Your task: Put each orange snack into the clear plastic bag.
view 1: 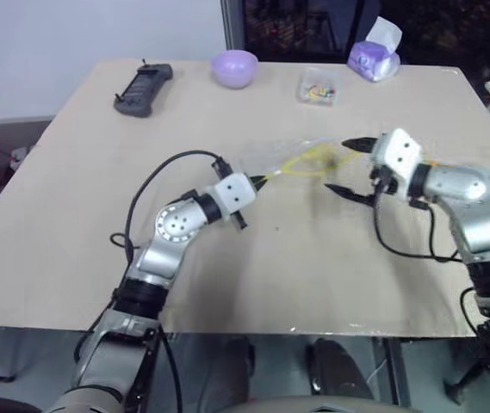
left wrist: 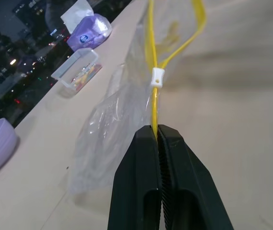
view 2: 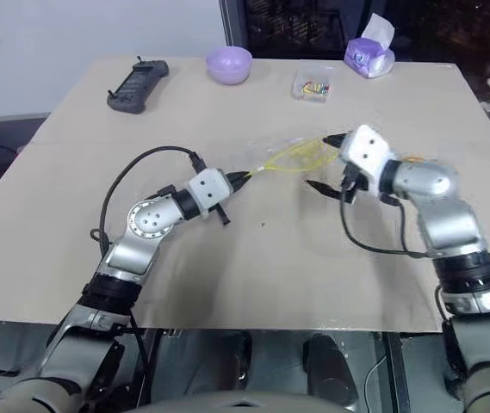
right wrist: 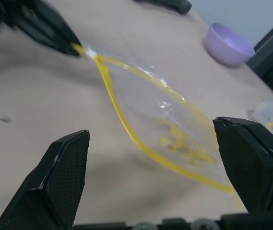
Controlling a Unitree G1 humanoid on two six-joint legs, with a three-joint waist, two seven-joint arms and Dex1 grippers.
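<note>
Clear plastic bag [view 1: 300,159] hangs pinched in left fingers [left wrist: 159,143], facing wide-spread right fingers [right wrist: 69,167].

Mid-table, the clear plastic bag [view 1: 300,159] hangs stretched between the two arms, its near corner pinched in the left gripper [view 1: 262,181], while the right gripper [view 1: 345,165] sits at its far end, fingers spread either side. Along the back edge, left to right: a handheld controller [view 1: 143,88], a bowl [view 1: 233,68], a small box [view 1: 317,86] and a tissue pack [view 1: 374,58].
</note>
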